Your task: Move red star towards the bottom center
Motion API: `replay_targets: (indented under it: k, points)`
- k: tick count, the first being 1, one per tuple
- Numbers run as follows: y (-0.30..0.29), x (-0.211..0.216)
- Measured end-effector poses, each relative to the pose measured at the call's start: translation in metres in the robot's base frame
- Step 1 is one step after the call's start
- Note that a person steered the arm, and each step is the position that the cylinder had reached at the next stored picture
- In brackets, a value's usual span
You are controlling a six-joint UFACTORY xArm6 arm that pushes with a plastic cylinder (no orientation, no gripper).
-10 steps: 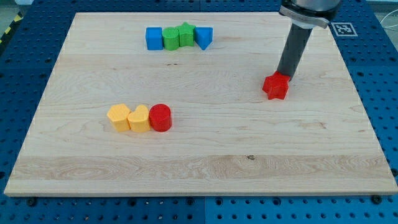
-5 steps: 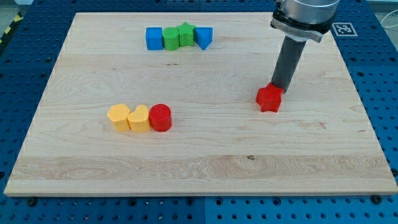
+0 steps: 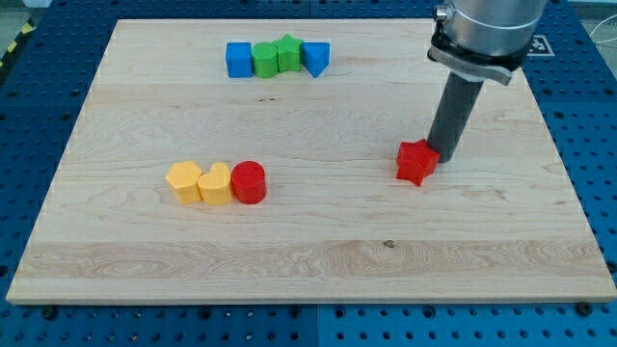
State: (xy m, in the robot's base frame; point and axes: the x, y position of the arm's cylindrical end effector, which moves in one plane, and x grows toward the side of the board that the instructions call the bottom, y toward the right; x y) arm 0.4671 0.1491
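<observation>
Red star [image 3: 415,161] sits right of the tabletop [image 3: 308,260] centre, nearer the right edge, with my tip [image 3: 442,153] touching its upper-right side. No claw shows; the arm ends in a rod.

Lab: blue pegboard bench [image 3: 29,193], fiducial tag [image 3: 536,43]

Single camera view. The camera looked down at a slant from beyond the view's bottom edge of the counter [image 3: 318,260], facing toward the view's top. It stood far enough back that the whole wooden board fitted in frame, its far edge narrower than its near edge, with a blue perforated base [image 3: 29,173] showing on every side. The arm [image 3: 482,29] entered at the view's top right, cropped by the frame. No second view existed to share any part of the scene.
</observation>
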Motion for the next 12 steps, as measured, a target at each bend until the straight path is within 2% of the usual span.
replay_targets:
  k: [12]
  points:
    - [-0.02,0.002]
